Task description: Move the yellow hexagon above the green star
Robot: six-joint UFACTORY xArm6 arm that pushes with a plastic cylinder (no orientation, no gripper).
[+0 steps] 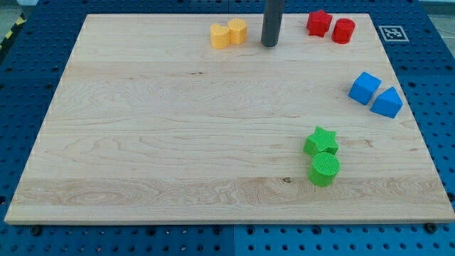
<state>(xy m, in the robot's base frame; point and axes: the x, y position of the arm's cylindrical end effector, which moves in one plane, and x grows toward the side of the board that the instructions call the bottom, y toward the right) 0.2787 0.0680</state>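
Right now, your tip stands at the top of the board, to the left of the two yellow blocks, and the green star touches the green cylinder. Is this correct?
Not quite. In the camera view my tip stands to the right of the two yellow blocks, not the left, with a small gap. The rest holds: it is near the board's top edge, and the green star touches the green cylinder.

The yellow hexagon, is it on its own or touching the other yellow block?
Touching. The yellow hexagon sits against the other yellow block at the view's top, no gap showing; my tip stands just to its right, apart.
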